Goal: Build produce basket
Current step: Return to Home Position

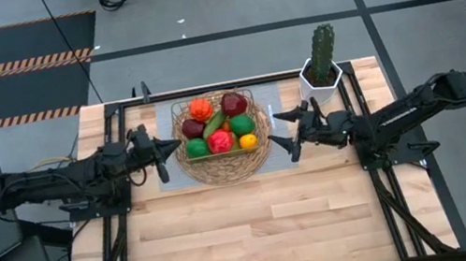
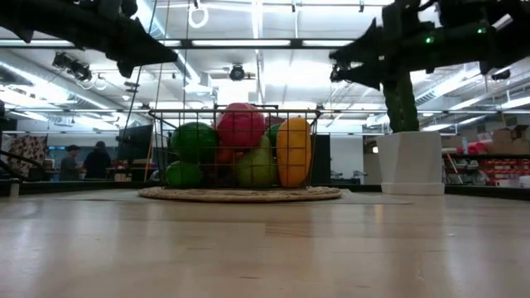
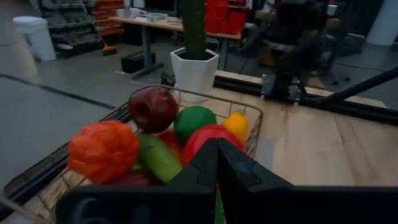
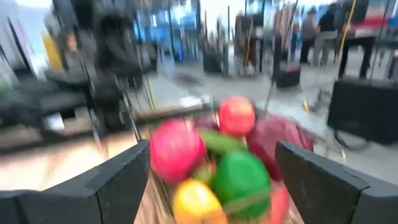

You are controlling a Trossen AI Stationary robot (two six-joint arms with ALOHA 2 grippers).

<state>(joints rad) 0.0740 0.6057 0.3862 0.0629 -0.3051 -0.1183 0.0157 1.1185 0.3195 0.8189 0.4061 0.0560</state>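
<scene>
Snagging on the way out as the likeliest trouble, judging by both grippers hanging so close to the basket (image 1: 221, 172). Left gripper (image 1: 171, 146) just off the basket's left rim, fingers pressed together on nothing; right gripper (image 1: 283, 132) just off its right rim, fingers spread wide, likewise empty. Easy to catch the wire wall with a spread fingertip if pulled back at a slant, dragging the basket across the grey mat (image 1: 270, 96) or tipping it. Easy too to brush the white cactus pot (image 1: 320, 78), near the basket on its right and close to the right gripper; safer to rise clear before swinging away. Produce heaped up to the wire rim, hence prone to spilling under any knock: dark red apple (image 1: 233, 103) at the corner nearest the pot, orange piece (image 1: 200, 108) beside it, cucumber (image 1: 214, 122) slanting through the middle, bright red piece (image 1: 220, 141) and yellow piece (image 1: 248, 141) on the opposite side, green pieces tucked among them. Basket itself: rectangular wire cage, standing on a separate round tan wicker placemat between the two grippers; upright, level, seemingly full.
</scene>
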